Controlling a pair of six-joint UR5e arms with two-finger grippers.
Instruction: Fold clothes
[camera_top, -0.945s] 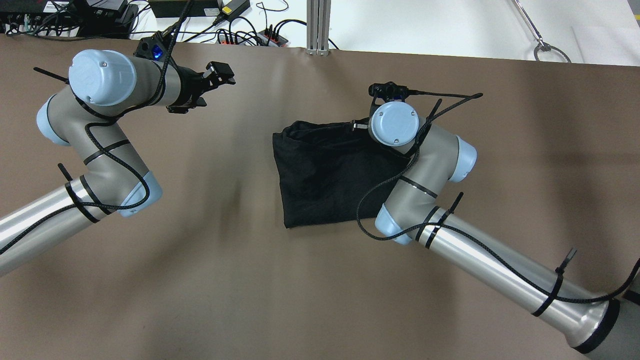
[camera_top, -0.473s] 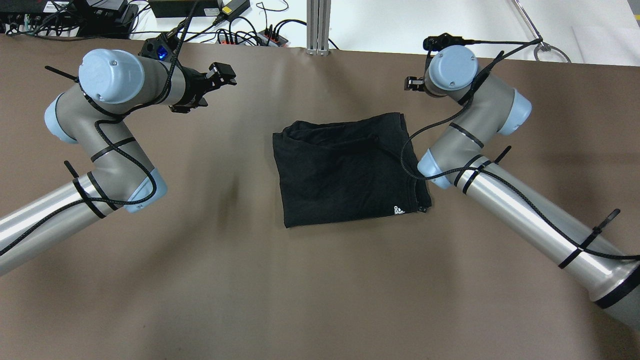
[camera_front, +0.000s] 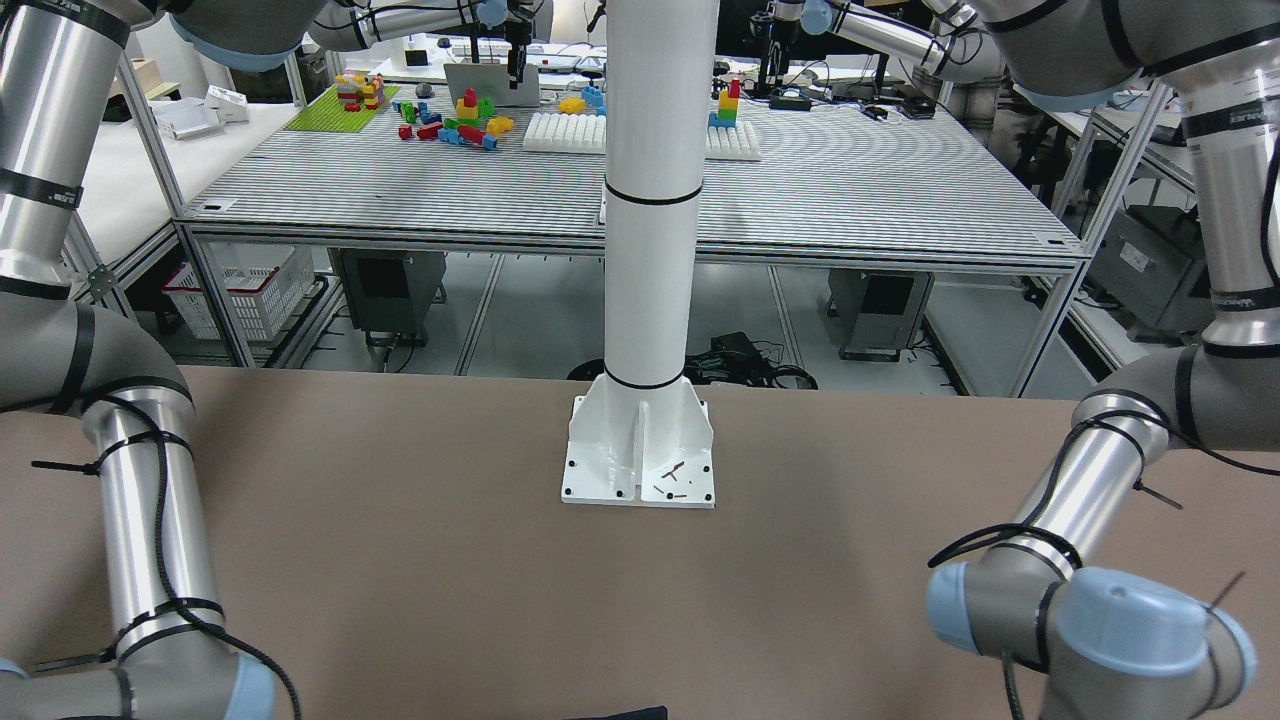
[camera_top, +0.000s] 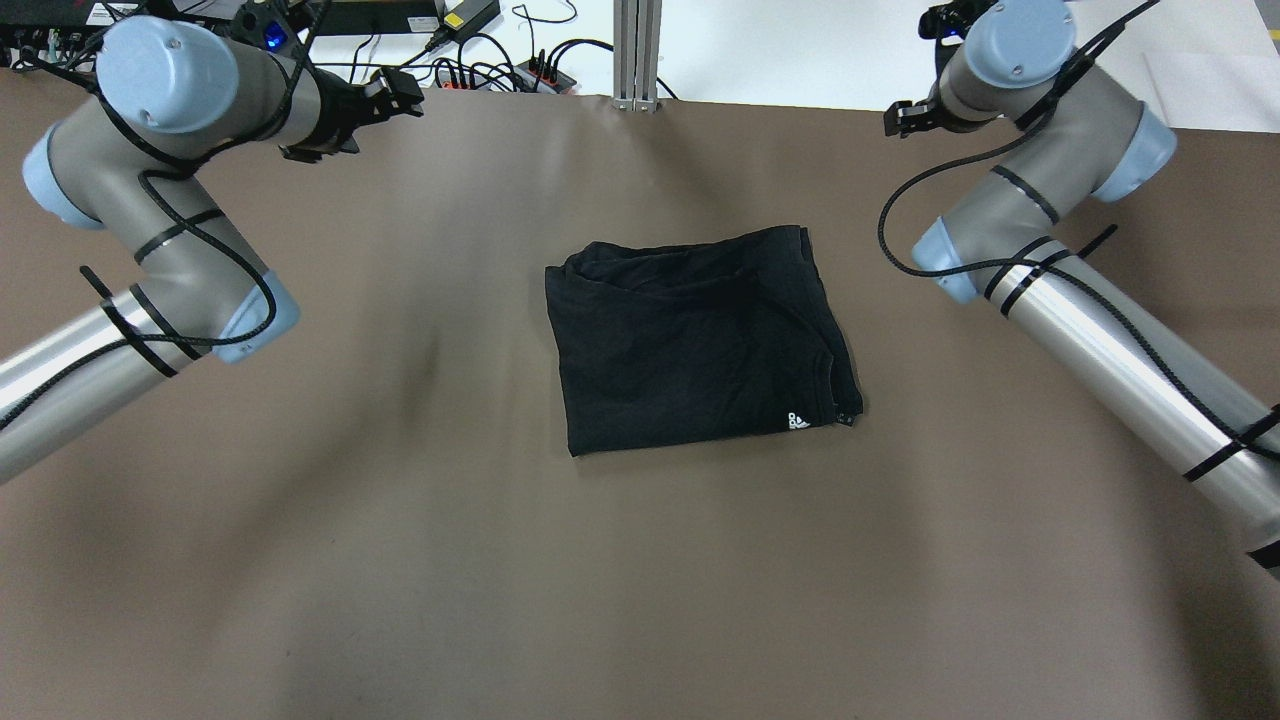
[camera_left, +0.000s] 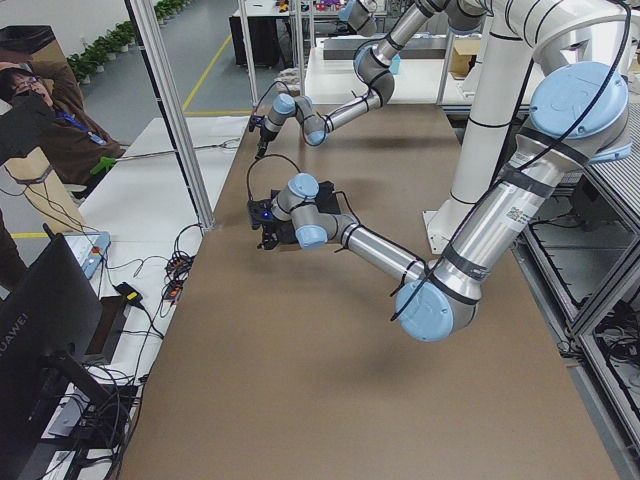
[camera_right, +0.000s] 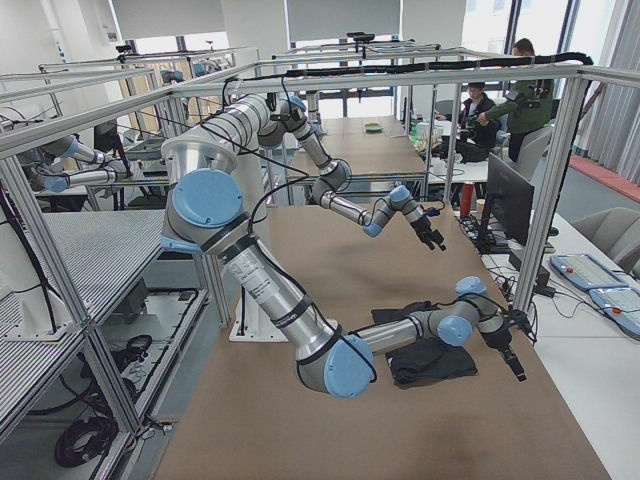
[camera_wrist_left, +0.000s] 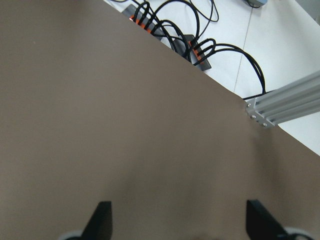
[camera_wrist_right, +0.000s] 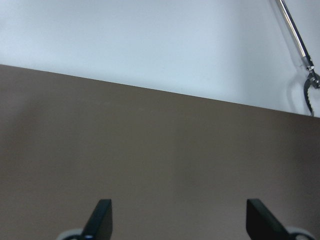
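One folded black garment (camera_top: 700, 345) lies mid-desk (camera_top: 400, 560). The left claw (camera_top: 398, 92), fingers apart, hovers well away at its ten o'clock; the right claw (camera_top: 898, 118), likewise apart, at two o'clock.

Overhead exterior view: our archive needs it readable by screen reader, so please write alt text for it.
A folded black garment lies in the middle of the brown table, with a small white logo at its lower right corner. The left gripper and right gripper hang open and empty near the table's far edge, one on each side, clear of the garment.
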